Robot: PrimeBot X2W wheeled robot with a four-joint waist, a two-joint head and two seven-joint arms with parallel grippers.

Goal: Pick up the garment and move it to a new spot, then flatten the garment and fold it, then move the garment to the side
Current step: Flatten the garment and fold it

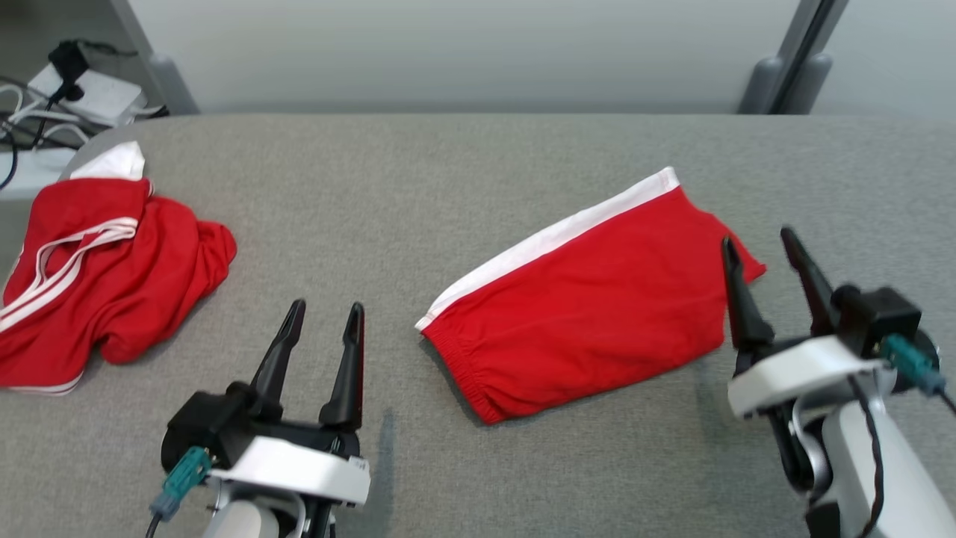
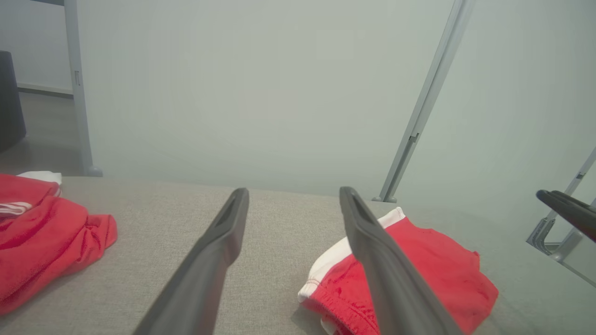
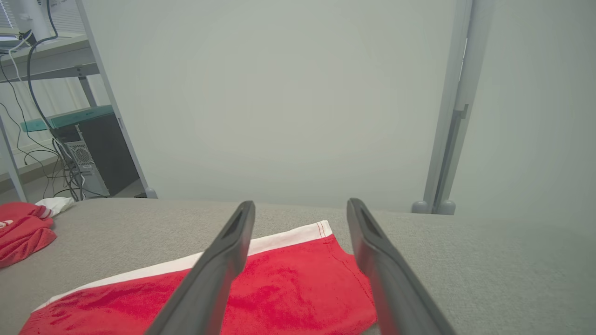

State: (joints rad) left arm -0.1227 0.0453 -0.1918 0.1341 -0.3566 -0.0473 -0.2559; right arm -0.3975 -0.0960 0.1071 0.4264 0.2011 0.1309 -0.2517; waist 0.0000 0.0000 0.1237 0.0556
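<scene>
The garment [image 1: 590, 299] is a pair of red shorts with a white side stripe, folded flat on the grey table [image 1: 448, 164], right of centre. It also lies in the left wrist view [image 2: 428, 274] and the right wrist view [image 3: 288, 288]. My left gripper [image 1: 326, 310] is open with nothing between its fingers, standing left of the garment's waistband end. My right gripper [image 1: 756, 240] is open too, raised at the garment's right edge, holding nothing. Each wrist view looks along its own spread fingers [image 2: 223, 242] [image 3: 233, 251].
A second red garment with white stripes [image 1: 97, 276] lies crumpled at the table's left edge. Cables and a power strip [image 1: 82, 90] sit beyond the far left corner. A pale wall and metal posts [image 1: 792, 67] stand behind the table.
</scene>
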